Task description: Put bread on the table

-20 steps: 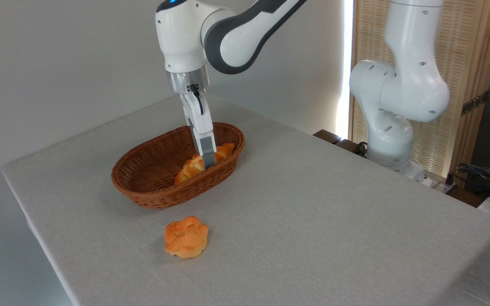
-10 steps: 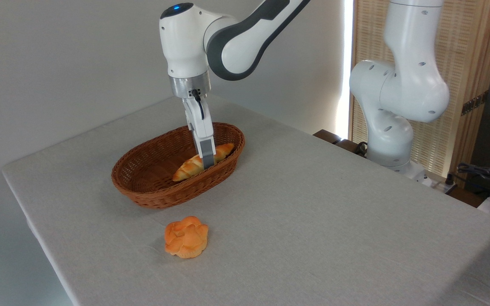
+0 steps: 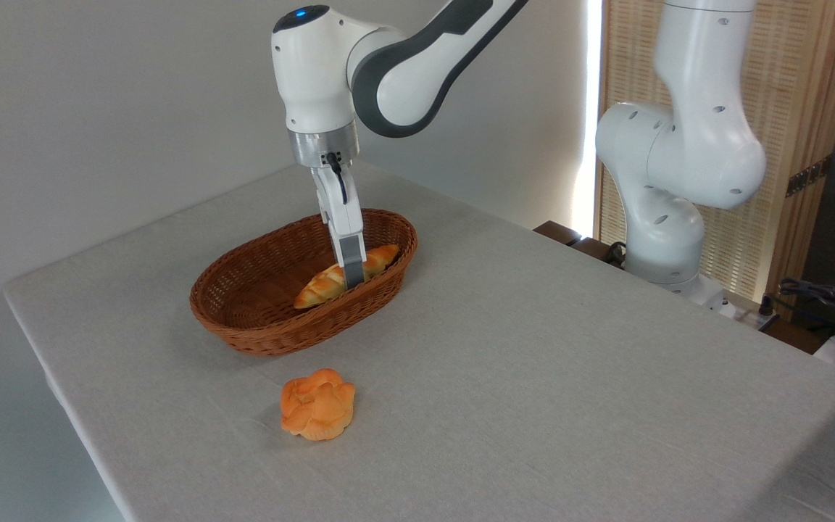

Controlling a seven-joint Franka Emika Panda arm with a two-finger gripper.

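My jaws clamp the bread point(image 3: 345, 275) at its middle, its long axis running crosswise between them, inside the basket point(image 3: 243, 330).

There is one fixed view only. The camera stands in front of the large table with light grey cloth point(image 3: 533, 377), raised above it, and looks down at a slant across its top. It is at middle distance. The two-finger gripper point(image 3: 354, 279) sits left of centre in the upper half. The nearest table corner is cut off below it.
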